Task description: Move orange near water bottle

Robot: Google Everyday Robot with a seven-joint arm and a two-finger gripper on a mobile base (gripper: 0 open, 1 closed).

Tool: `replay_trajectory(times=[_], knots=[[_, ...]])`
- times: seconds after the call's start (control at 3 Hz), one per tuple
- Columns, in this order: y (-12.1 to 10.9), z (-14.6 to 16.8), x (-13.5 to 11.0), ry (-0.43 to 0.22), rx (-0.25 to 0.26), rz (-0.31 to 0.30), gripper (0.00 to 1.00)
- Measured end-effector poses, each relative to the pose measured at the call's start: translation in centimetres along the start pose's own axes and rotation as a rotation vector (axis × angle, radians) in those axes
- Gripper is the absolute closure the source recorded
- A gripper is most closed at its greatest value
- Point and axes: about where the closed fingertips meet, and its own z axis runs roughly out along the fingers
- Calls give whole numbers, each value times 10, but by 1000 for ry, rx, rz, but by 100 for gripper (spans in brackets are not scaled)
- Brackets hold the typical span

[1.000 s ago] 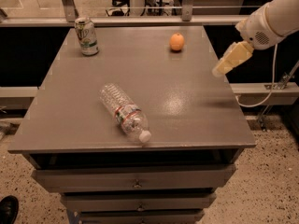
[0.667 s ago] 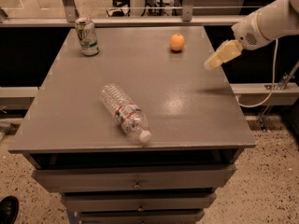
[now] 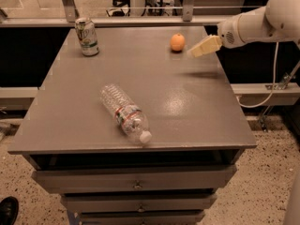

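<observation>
The orange point(image 3: 177, 42) sits on the grey table top point(image 3: 187, 107) at the back, right of centre. The water bottle point(image 3: 124, 112) lies on its side near the front middle, with its white cap toward the front edge. My gripper point(image 3: 194, 52) hangs above the table just right of the orange, a short gap away and not touching it. Its cream fingers point left toward the fruit. The white arm comes in from the upper right.
A green-and-white soda can point(image 3: 87, 36) stands upright at the back left corner. The table has drawers point(image 3: 136, 184) under its front edge. A railing and a glass wall run behind the table. A cable hangs at the right.
My gripper has moved left and toward the back of the table, closing in on the orange. The orange, the bottle and the can have not moved.
</observation>
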Motion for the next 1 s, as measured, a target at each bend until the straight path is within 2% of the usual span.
replay_trajectory(times=[0.33, 1.0], knots=[[3, 43, -18, -77, -37, 19, 0], [9, 84, -31, -125, -83, 17, 0]])
